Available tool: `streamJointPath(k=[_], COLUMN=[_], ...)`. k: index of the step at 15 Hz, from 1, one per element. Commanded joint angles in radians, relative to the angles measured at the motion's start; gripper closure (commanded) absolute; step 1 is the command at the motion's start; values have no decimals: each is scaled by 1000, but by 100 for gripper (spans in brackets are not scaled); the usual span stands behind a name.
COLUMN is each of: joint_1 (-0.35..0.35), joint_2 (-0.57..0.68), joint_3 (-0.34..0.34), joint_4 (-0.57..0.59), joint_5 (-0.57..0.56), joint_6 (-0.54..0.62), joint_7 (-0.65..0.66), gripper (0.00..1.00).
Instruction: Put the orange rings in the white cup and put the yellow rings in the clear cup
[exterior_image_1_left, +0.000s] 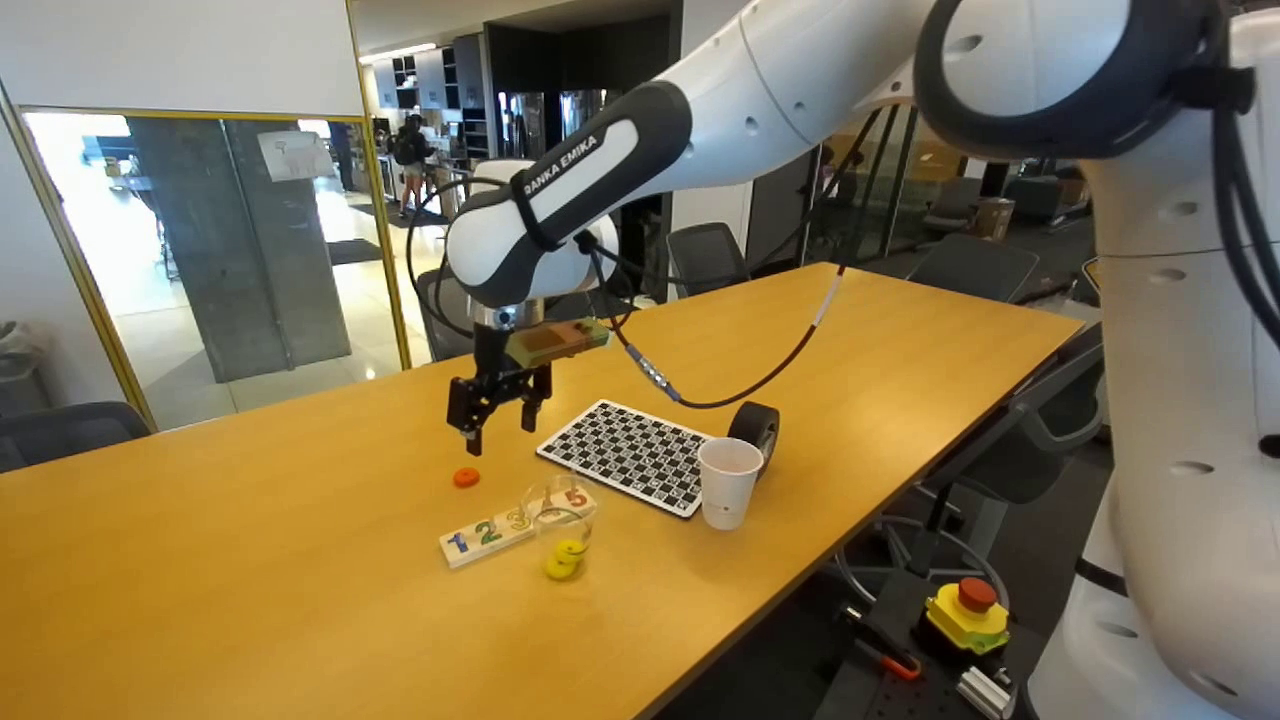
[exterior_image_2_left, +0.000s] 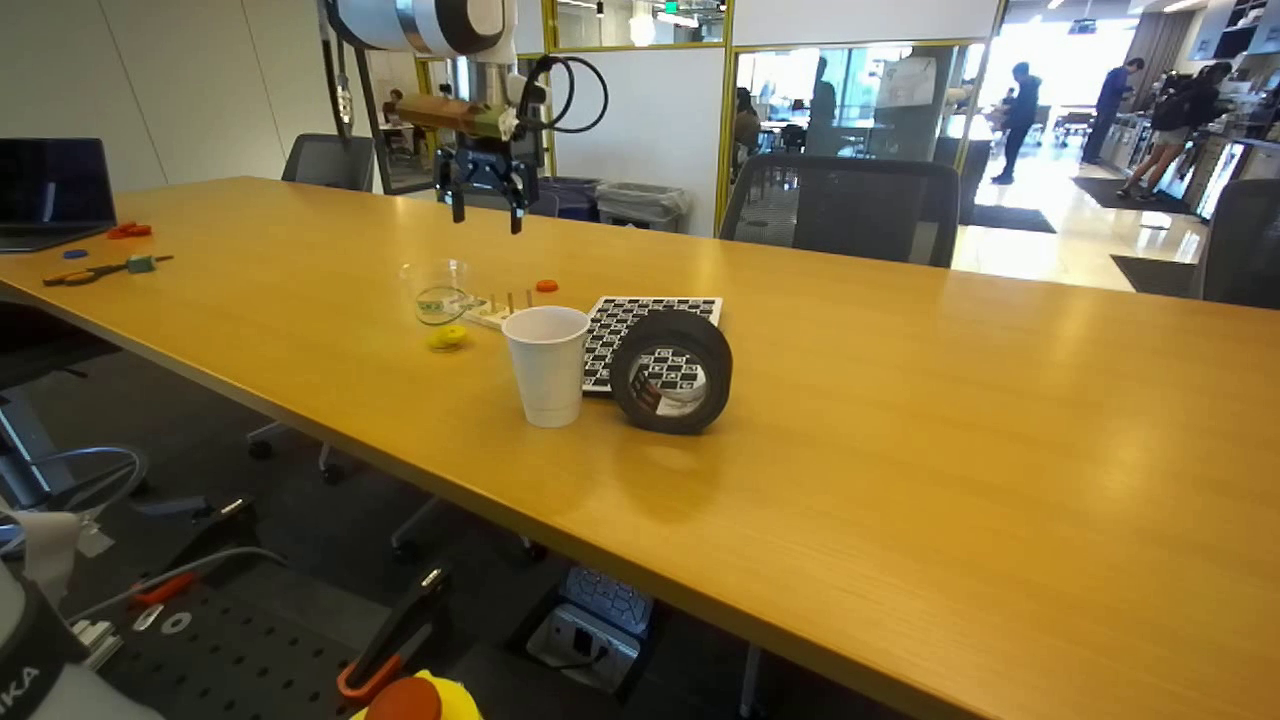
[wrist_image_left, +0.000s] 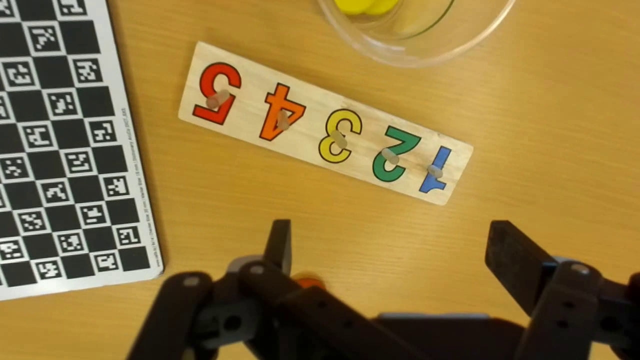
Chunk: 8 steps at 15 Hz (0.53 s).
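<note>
One orange ring (exterior_image_1_left: 466, 478) lies flat on the table; it also shows in an exterior view (exterior_image_2_left: 546, 286) and partly behind a finger in the wrist view (wrist_image_left: 311, 283). Yellow rings (exterior_image_1_left: 564, 562) lie at the bottom of the clear cup (exterior_image_1_left: 536, 502), which stands upright; its rim shows in the wrist view (wrist_image_left: 415, 61). The white cup (exterior_image_1_left: 728, 492) stands upright by the checkered mat, also in an exterior view (exterior_image_2_left: 548, 372); its inside bottom is hidden. My gripper (exterior_image_1_left: 502, 434) is open and empty, above the table near the orange ring; its fingers are wide apart in the wrist view (wrist_image_left: 388, 235).
A wooden peg board with numbers (wrist_image_left: 310, 131) lies beside the clear cup. The checkered mat (exterior_image_1_left: 630, 450) lies beside it and the white cup. A black tape roll (exterior_image_2_left: 652, 330) stands on edge beside the white cup. A laptop (exterior_image_2_left: 52, 188) and pliers (exterior_image_2_left: 90, 274) are farther along the table.
</note>
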Motion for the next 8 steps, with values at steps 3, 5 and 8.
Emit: streamJointPath(k=[3, 5, 8], joint_1=[21, 37, 52], joint_2=[256, 320, 392], joint_3=[-32, -58, -83], joint_4=[270, 336, 421], joint_5=[-58, -97, -128], joint_6=[-38, -29, -27], joint_7=[60, 112, 169], gripper=[0, 0, 0])
